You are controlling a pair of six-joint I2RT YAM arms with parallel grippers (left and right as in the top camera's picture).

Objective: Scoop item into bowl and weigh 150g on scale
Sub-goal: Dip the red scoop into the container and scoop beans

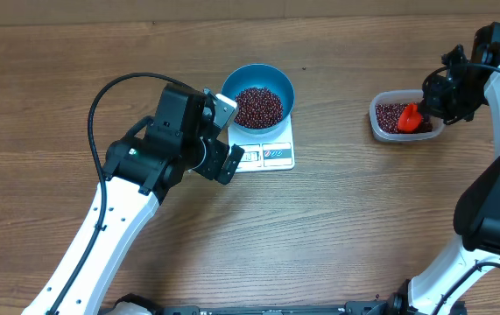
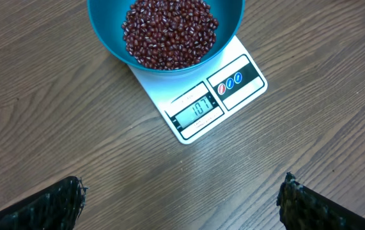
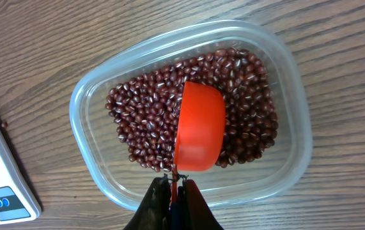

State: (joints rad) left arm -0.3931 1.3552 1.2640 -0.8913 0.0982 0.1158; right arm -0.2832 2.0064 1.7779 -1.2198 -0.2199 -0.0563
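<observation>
Wooden desk (image 1: 337, 227): right claw (image 3: 172, 188) clamped on orange scoop (image 3: 200, 128) in clear tub (image 3: 87, 108), 3 o'clock; left claw (image 2: 182, 191) apart. Dig shallow, carry level.

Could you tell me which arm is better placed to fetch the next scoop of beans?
Right: the right pincer is shut on the red scoop in the tub of beans. The left pincer hangs open and empty by the scale.

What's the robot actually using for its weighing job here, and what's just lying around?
In use: beans, blue bowl, scale, clear tub, orange scoop gripped by the right claw.
Just there: wooden table; left claw, open and empty.
</observation>
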